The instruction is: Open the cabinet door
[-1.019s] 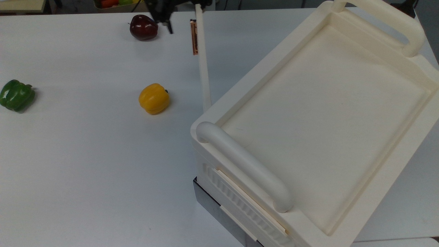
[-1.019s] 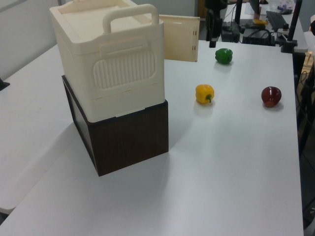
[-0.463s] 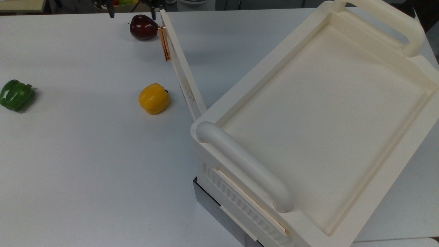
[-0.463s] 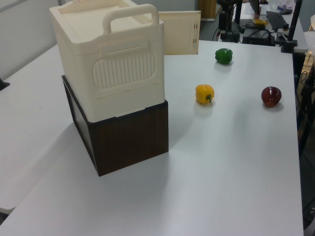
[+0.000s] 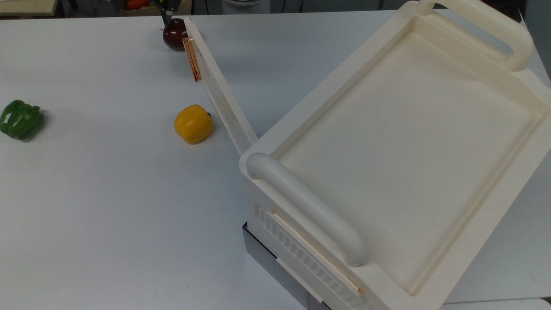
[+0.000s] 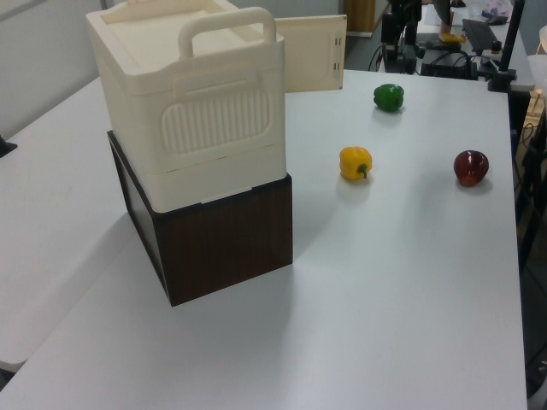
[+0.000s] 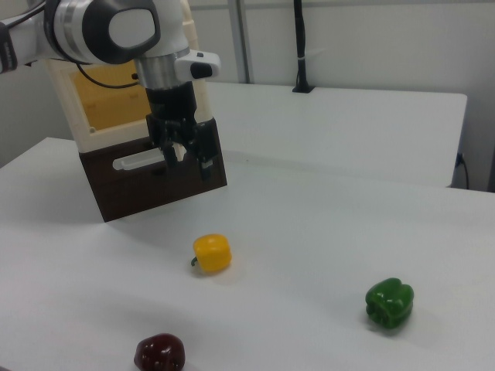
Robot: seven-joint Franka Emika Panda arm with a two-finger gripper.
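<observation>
Cream door point(image 5: 219, 92) stands swung well out from the cabinet point(image 5: 400, 146) on the white table point(image 5: 107, 206), its copper plate point(image 5: 192, 59) at the free edge near the dark red pepper point(image 5: 173, 34), the gripper point(image 7: 186, 154) empty, fingers spread, just beyond the door's free edge

1. Bright, even overhead light in all three views; white table point(image 5: 107, 206) reads clean, slightly cool.
2. Soft short shadows: beside the yellow pepper point(image 5: 193, 124) at centre left of the top view, under the cabinet point(image 6: 188, 111) at lower left of the left view.
3. Faint glare on the table at upper centre of the right view.
4. Top view's upper edge dark, cluttered.
5. The gripper point(image 7: 184, 151) looks slightly soft.
</observation>
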